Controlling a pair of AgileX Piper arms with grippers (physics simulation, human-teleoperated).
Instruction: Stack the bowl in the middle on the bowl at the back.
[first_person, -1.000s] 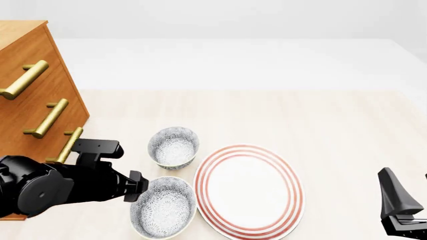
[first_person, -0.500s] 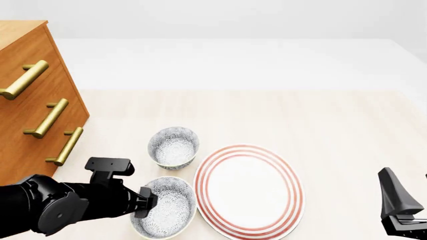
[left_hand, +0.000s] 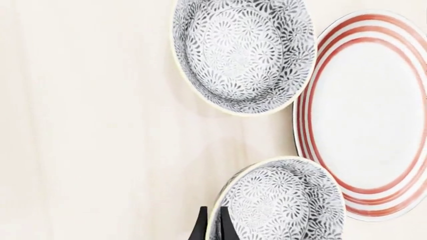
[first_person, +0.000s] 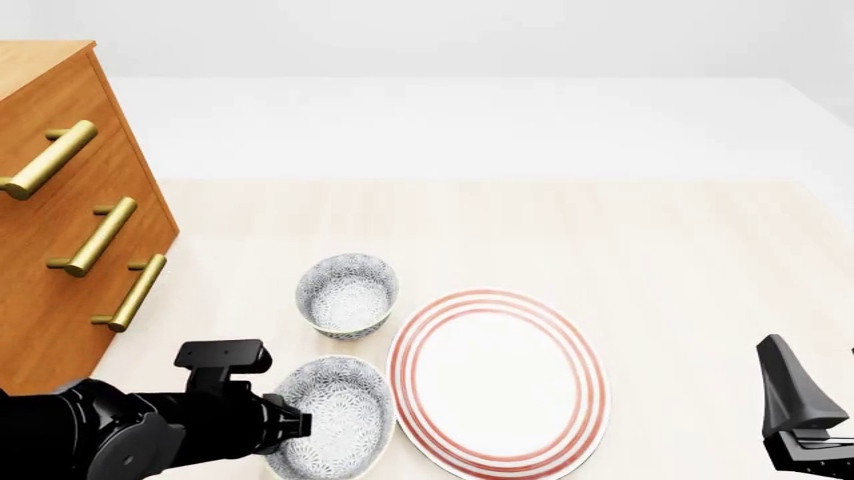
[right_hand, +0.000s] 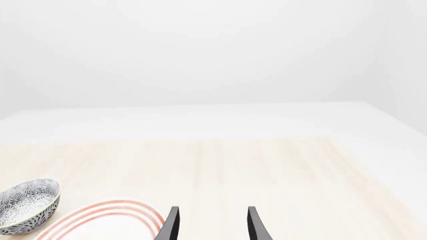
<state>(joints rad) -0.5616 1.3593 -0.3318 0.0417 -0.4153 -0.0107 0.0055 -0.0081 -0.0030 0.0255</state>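
Left wrist view alone: left hand (left_hand: 212, 224) astride middle bowl (left_hand: 280, 202) rim.

In the front view the lower left edge cuts off the left arm (first_person: 120, 435), and its black body hides the left rim of the bowl in the middle (first_person: 334, 415). The wooden cabinet (first_person: 67, 200) is cut by the left edge. The right gripper (first_person: 801, 420) is only partly inside at the lower right corner. In the left wrist view the bottom edge cuts the fingers (left_hand: 199, 227) and this bowl, and the right edge cuts the plate (left_hand: 373, 115)
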